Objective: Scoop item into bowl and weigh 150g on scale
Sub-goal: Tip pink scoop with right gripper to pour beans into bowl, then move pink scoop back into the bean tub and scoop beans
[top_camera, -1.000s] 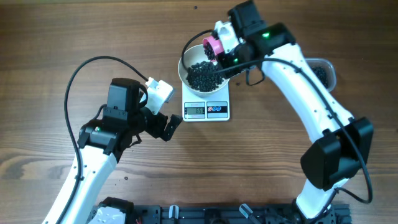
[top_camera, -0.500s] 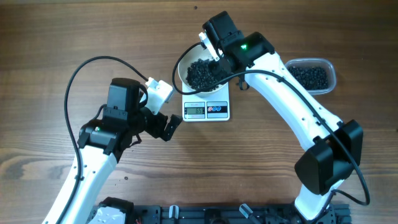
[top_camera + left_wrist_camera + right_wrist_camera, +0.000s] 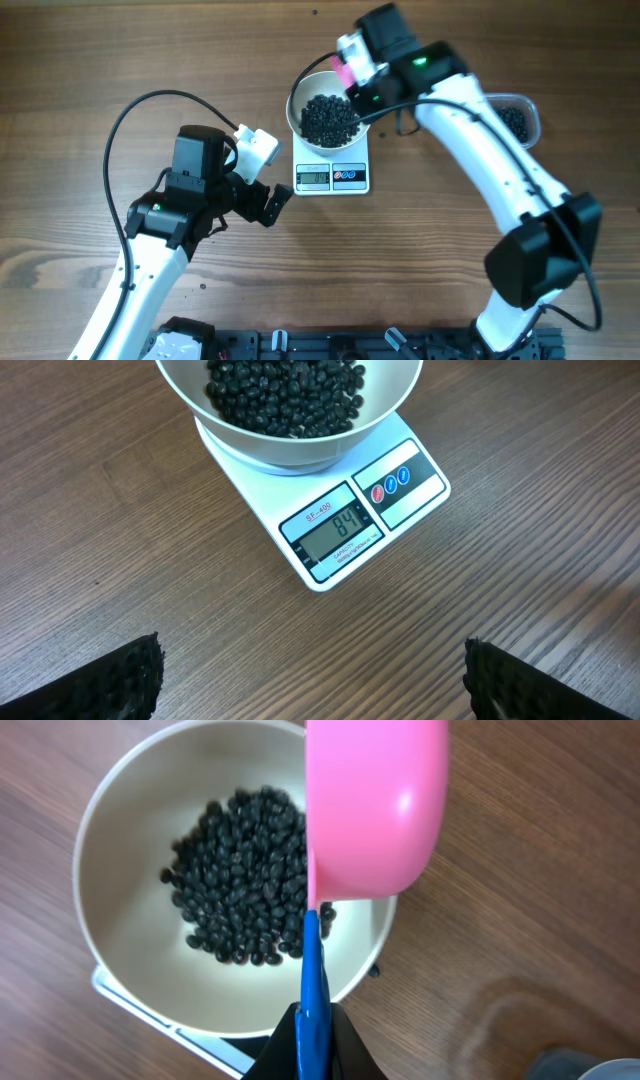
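The white bowl (image 3: 300,95) stands on the scale (image 3: 332,177) and holds a heap of the item, small black beads (image 3: 330,118). My right gripper (image 3: 362,80) hangs over the bowl's far right rim, shut on the blue handle (image 3: 311,970) of a pink scoop (image 3: 375,810). The scoop's rounded outside faces the wrist camera above the bowl (image 3: 120,940) and its beads (image 3: 245,870). My left gripper (image 3: 262,205) is open, high over the table left of the scale (image 3: 340,525), with nothing between its fingers (image 3: 120,680). The display reads 84.
A clear plastic tub (image 3: 517,118) of black beads sits right of the scale, partly behind the right arm. One stray bead (image 3: 373,971) lies on the wood beside the bowl. A black cable (image 3: 150,100) loops from the left arm.
Half a second ago the right wrist had rolled over the bowl's right side. It has since swung back to the far right rim with the scoop. The left arm has not moved.
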Controlling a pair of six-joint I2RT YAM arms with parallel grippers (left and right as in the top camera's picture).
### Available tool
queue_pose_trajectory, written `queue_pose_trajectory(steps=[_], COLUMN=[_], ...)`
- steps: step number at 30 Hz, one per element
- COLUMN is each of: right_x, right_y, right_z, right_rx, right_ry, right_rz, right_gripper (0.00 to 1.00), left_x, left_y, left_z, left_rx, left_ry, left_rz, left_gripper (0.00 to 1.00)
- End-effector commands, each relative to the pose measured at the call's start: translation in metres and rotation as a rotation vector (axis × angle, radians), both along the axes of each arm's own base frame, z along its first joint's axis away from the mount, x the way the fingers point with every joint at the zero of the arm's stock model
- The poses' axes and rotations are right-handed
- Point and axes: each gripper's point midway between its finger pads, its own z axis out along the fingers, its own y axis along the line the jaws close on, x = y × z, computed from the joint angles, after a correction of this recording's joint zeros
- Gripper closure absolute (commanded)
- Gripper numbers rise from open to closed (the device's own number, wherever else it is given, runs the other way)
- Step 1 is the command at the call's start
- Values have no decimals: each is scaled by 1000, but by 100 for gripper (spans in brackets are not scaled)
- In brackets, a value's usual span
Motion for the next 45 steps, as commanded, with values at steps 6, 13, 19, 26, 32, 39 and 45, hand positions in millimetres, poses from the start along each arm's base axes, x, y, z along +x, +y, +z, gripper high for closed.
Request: queue_pose_trajectory(steps=[6, 13, 19, 26, 32, 39, 45], right_x=[5, -13, -35, -46, -52, -57, -50], right_y=[-86, -185, -245, -263, -266, -263, -245], right_z=[97, 81, 33, -17, -49, -83, -95], right_rx=[262, 172, 26, -88, -124, -130, -25], right_ry=[-108, -20, 123, 257, 347, 445, 470], right_rz=[-222, -442, -570, -604, -599, -576, -546], right_gripper=[96, 96, 96, 96, 96, 96, 96], left_x=[-3, -3, -3, -3, -3, -3, -3], left_y=[-3, -3, -3, -3, -3, -3, -3], left_z=[-5, -5, -5, -5, -5, -5, -5], left_rx=[-8, -8, -8, -8, -8, -8, -8], left_ry=[17, 17, 17, 17, 17, 17, 17], left_rz=[-14, -14, -14, -14, -14, -14, -14], left_gripper=[0, 0, 0, 0, 0, 0, 0])
